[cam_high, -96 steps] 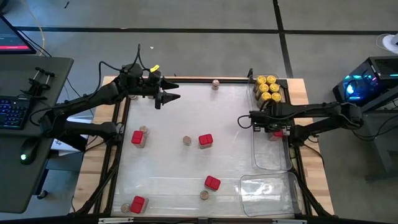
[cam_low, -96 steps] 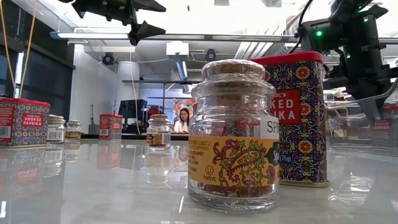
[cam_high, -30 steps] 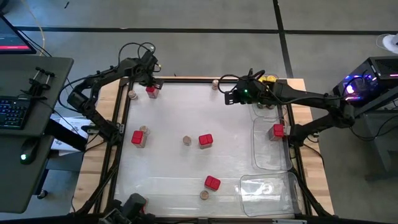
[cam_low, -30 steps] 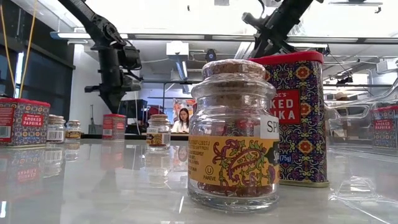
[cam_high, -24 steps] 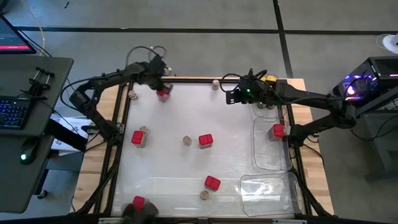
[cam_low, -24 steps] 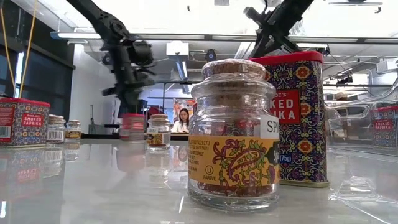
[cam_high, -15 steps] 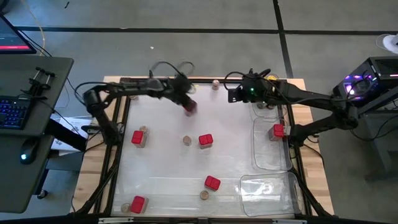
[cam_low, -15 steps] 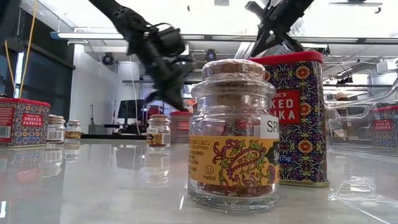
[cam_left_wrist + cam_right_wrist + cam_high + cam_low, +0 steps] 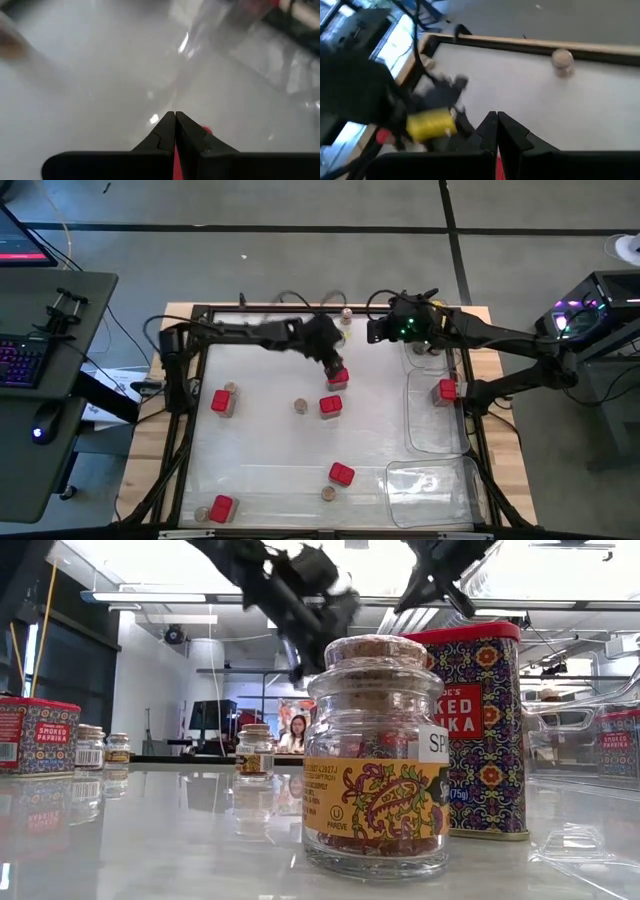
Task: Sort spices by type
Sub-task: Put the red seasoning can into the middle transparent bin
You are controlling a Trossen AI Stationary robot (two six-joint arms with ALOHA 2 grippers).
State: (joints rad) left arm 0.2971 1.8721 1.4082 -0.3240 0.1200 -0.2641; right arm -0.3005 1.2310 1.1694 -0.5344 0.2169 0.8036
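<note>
Tin (image 9: 337,375) hangs tilted in the closed left end effector (image 9: 333,369).

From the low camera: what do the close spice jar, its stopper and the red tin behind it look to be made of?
The spice jar looks like clear glass: you see the contents through it, and it glints; a printed paper label wraps it. Its stopper looks like cork, brown and speckled, under clear wrap. The red paprika tin seems to be printed metal, with a glossy patterned face and a rolled top rim.
</note>
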